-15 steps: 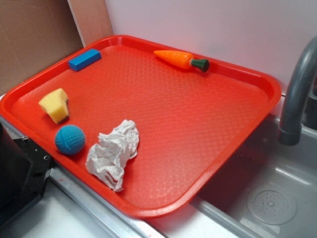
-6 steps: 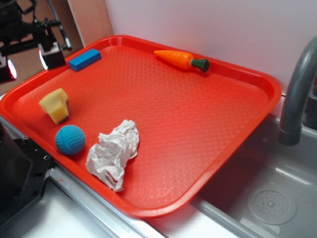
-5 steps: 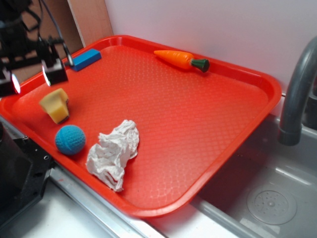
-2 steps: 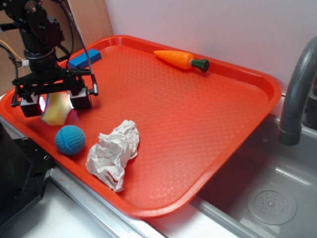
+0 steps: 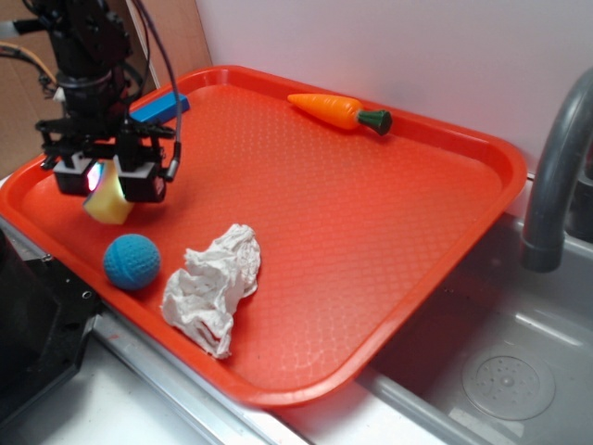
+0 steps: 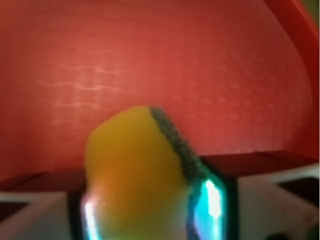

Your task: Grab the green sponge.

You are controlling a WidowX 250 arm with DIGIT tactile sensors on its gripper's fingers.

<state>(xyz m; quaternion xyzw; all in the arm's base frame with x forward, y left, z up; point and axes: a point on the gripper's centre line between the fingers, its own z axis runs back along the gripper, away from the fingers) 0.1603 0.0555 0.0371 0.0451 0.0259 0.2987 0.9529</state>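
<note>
Claw: gripper is closed onto the green sponge, one pad on each side so the foam wedges between them.
Sponge: yellow chunk with a dark scrub edge, near the red tray's left rim, just behind the teal knitted ball.
Contact: whether it rests on the tray floor cannot be told.

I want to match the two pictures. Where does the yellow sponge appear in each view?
Exterior: yellow sponge at left, between the gripper fingers, above the blue ball.
Wrist: sponge at bottom centre, between the finger pads.
Shared landmark: the red tray.
</note>
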